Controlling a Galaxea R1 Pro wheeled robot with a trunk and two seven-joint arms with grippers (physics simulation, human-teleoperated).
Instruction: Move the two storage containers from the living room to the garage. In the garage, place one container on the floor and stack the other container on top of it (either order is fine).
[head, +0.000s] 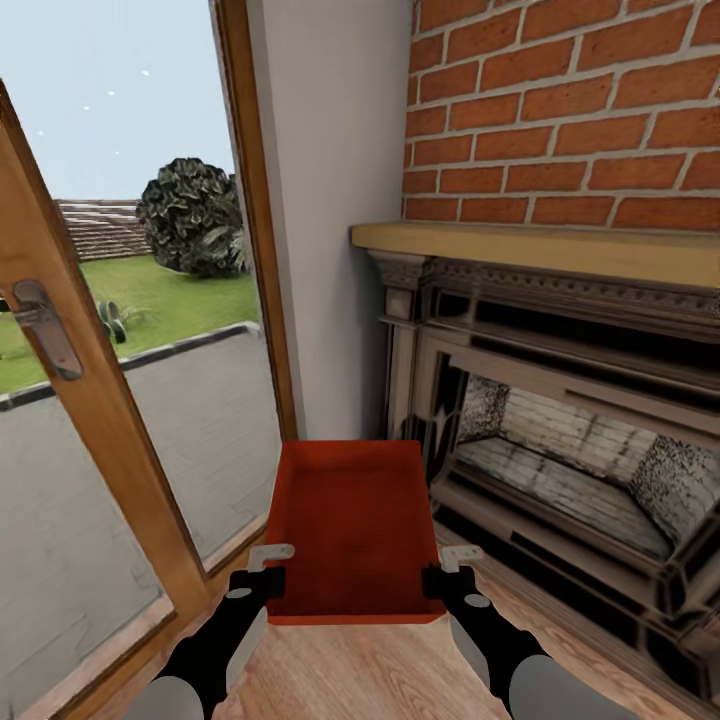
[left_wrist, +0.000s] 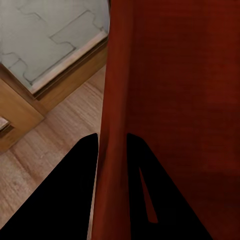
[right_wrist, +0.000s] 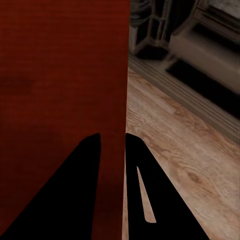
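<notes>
One red-orange open-top storage container (head: 355, 530) hangs between my two arms above the light wood-plank living room floor (head: 380, 670). My left gripper (head: 268, 580) is shut on the container's left wall near its front corner. My right gripper (head: 440, 578) is shut on the right wall opposite. In the left wrist view the thin red wall (left_wrist: 111, 100) runs between the dark fingertips of the left gripper (left_wrist: 112, 137). The right wrist view has the same pinch: the right gripper (right_wrist: 112, 136) holds the red wall (right_wrist: 60, 75). The second container and the garage are out of view.
The red brick fireplace (head: 560, 110) with its dark surround (head: 560, 450) and tan mantel stands close on the right. On the left, a wood-framed glass door (head: 110, 400) with a metal handle (head: 45, 325) looks onto a patio and lawn. A pale wall strip (head: 330, 200) lies straight ahead.
</notes>
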